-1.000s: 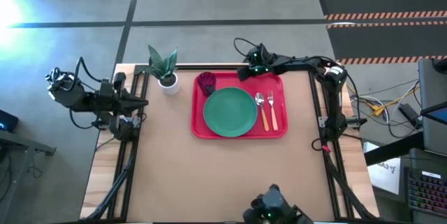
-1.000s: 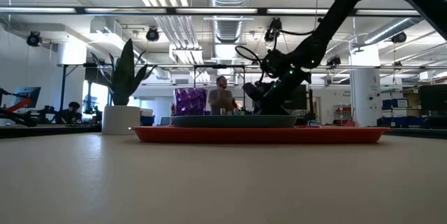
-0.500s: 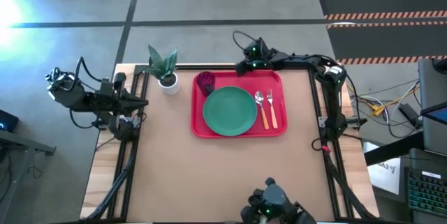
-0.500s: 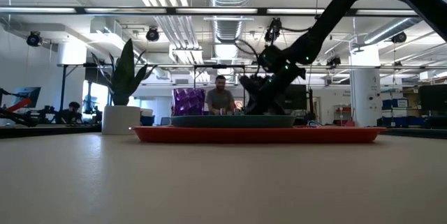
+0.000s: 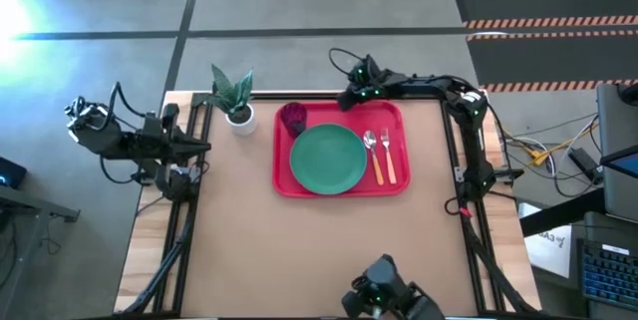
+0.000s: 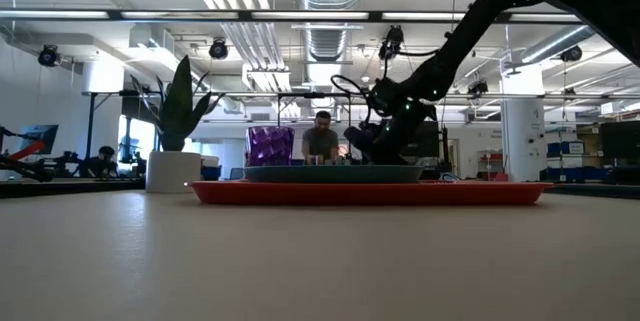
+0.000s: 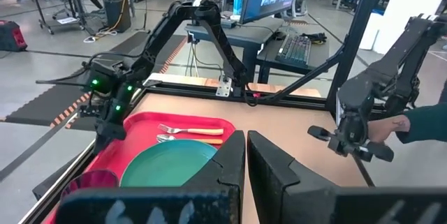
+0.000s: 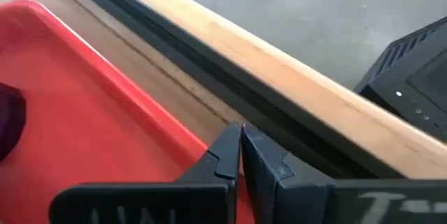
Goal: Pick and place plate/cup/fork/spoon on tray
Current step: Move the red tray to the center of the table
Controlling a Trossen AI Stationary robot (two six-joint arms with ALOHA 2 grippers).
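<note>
Writing: none legible anywhere. One red tray [image 5: 342,188] toward the far side of the table [image 5: 239,250], holding one teal plate [image 5: 328,159], one purple cup [image 5: 293,118] at the far left corner, one spoon [image 5: 372,147] and one fork [image 5: 387,153] side by side right of the plate. Right gripper [image 5: 345,102] over the tray's far rim, fingers pressed together, holding nothing. Left gripper [image 7: 246,155] at the left edge, likewise closed and empty. One potted plant [image 5: 235,96] just left of the tray.

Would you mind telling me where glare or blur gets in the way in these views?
High view: bright glare washes out the floor at the far left edge; the tray and plate read clearly. Low view: ceiling lights blow out, and the right gripper shows as a dark silhouette. Right wrist view: the shut fingers are soft, the cup is cropped.
</note>
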